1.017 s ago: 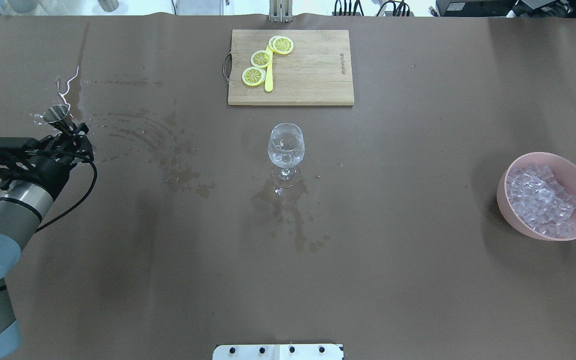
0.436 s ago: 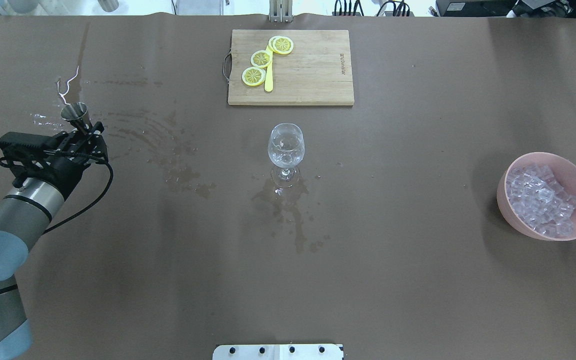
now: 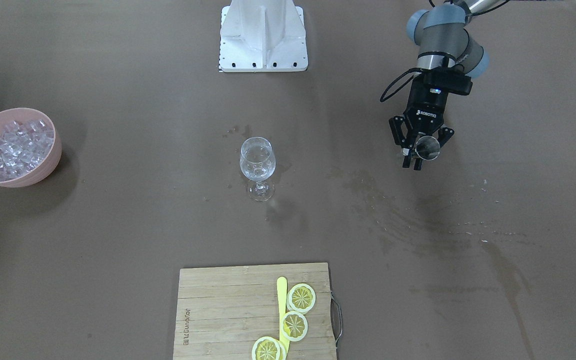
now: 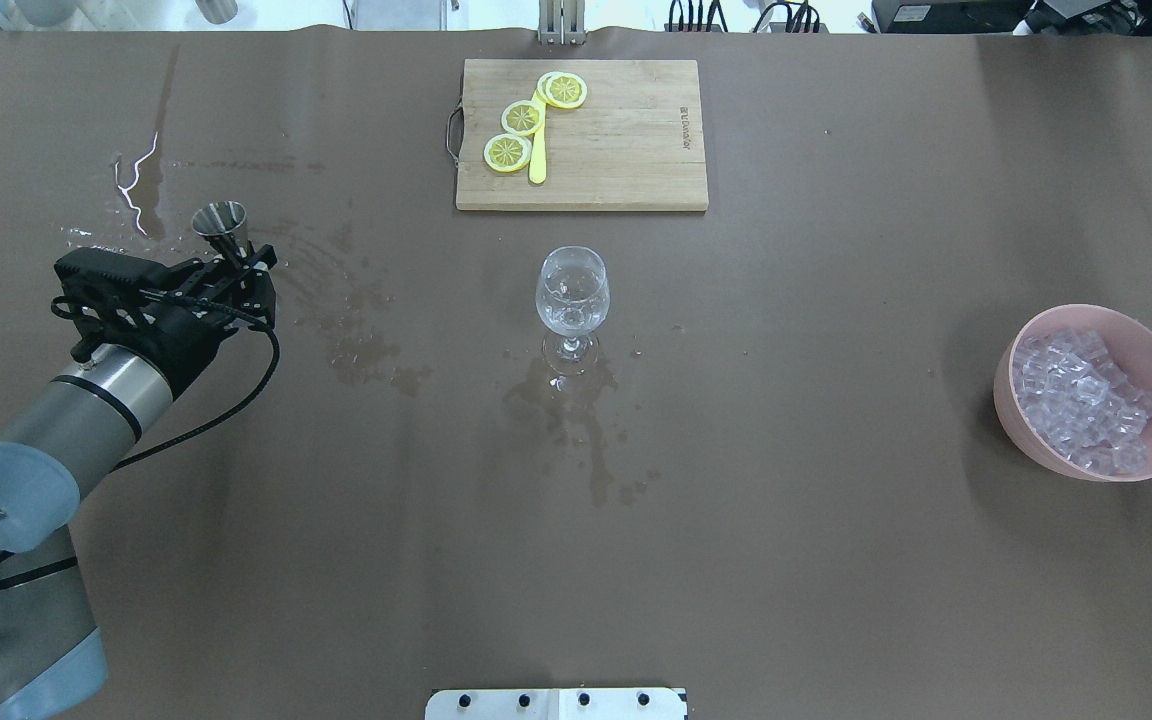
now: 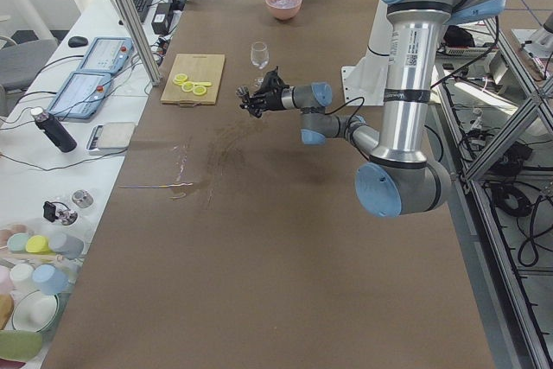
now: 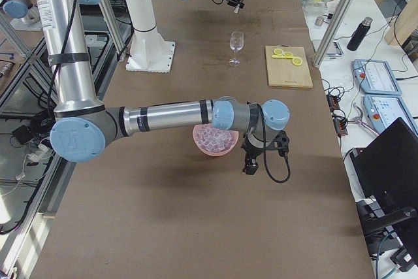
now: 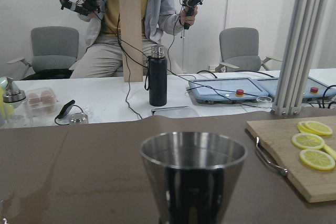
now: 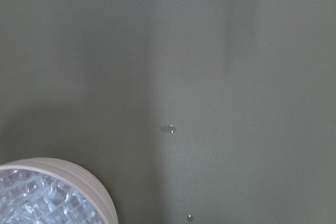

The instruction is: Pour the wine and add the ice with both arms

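Observation:
My left gripper (image 4: 236, 258) is shut on a small steel measuring cup (image 4: 220, 219), held upright above the table's left side, well to the left of the wine glass (image 4: 572, 290). That cup (image 7: 193, 174) fills the lower left wrist view; its contents are hidden and the wine is out of view. The clear wine glass (image 3: 257, 160) stands upright mid-table. The ice (image 4: 1086, 392) lies heaped in a pink bowl (image 4: 1014, 415) at the far right. My right gripper (image 6: 251, 163) hangs beside that bowl (image 6: 214, 140); it is open.
A wooden cutting board (image 4: 626, 150) with lemon slices (image 4: 522, 118) and a yellow knife lies behind the glass. Wet streaks (image 4: 366, 350) mark the brown table between cup and glass. The white pedestal (image 3: 263, 35) stands at the robot's side. A seated person (image 7: 131, 30) faces the table.
My left gripper has carried the steel cup to the right, toward the wine glass. The glass, bowl and board have not moved.

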